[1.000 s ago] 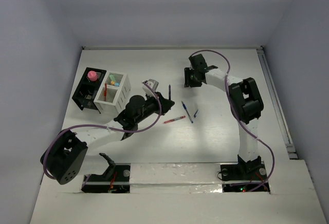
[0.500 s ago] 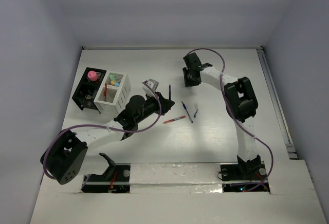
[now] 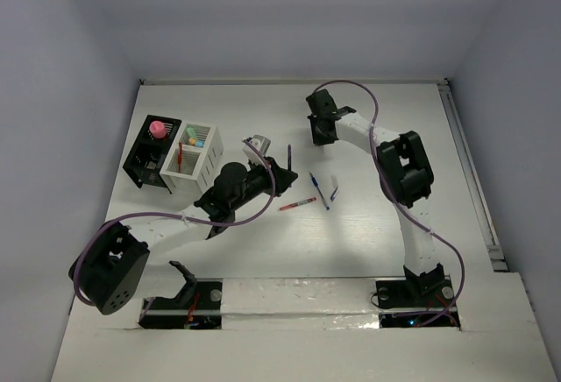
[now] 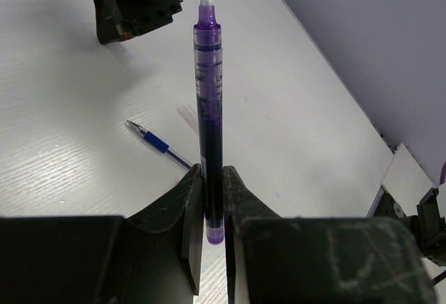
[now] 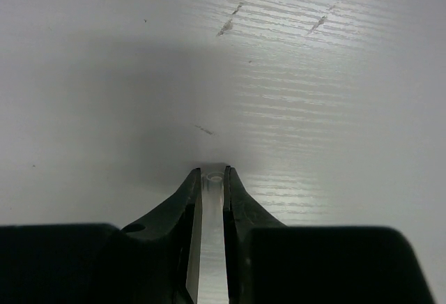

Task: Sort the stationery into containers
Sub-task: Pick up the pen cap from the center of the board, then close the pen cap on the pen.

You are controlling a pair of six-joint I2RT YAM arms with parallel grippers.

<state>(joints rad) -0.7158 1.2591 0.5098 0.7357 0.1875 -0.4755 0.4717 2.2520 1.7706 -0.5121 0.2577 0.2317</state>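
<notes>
- Clearly, your left gripper is clamped on a purple pen, which stands upright mid-frame in its wrist view.
- Your right gripper pinches a clear tube, upper middle of the overhead view.
- Mid-frame on the table lie a red pen and a blue pen.
- Upper left, the black box and white box sit touching.

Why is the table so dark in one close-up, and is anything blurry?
Right wrist view: the right gripper casts a soft grey shadow on the table ahead, and the clear tube it grips looks hazy. Left wrist view: the purple pen is crisp. Top view: even light, faint shadows.
</notes>
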